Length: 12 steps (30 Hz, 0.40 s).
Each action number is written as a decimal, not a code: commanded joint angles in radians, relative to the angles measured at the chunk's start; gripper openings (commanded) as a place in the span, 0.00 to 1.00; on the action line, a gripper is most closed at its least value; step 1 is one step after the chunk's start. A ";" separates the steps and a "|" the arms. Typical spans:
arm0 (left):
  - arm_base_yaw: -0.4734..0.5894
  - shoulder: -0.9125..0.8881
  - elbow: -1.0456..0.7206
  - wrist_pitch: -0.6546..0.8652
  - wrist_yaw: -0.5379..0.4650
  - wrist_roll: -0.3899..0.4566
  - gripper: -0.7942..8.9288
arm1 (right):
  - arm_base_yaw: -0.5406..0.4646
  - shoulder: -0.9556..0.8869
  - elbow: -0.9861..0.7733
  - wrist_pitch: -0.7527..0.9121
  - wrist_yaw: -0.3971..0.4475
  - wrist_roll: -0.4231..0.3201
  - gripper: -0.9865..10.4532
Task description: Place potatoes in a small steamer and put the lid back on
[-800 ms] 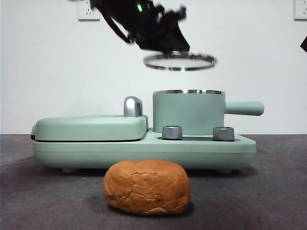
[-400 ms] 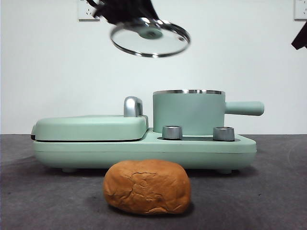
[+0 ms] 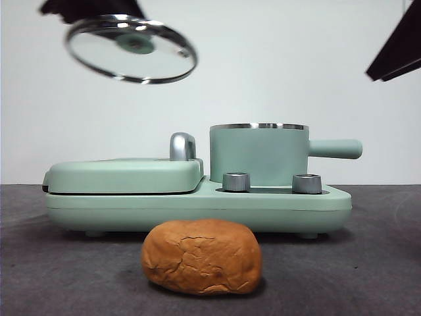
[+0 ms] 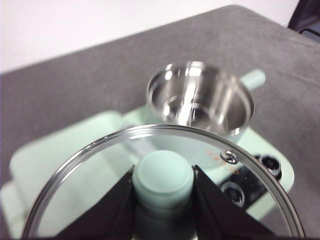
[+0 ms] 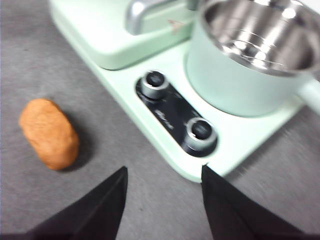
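My front feed is bright and even against a white wall; the bread loaf (image 3: pixel 201 256) is sharp, throwing a soft shadow on the surface (image 3: pixel 368 276) toward 5 o'clock. Glare streaks the lid (image 3: pixel 131 50) rim at 11 o'clock. My left wrist feed is soft, the lid knob (image 4: pixel 163 179) and steamer (image 4: pixel 201 100) slightly blurred, steel interior glinting. My right wrist feed smears toward 3 o'clock.
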 commanded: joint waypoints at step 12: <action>0.102 -0.336 -0.140 -0.171 -0.061 -0.056 0.09 | 0.244 0.228 0.018 0.125 -0.005 -0.003 0.34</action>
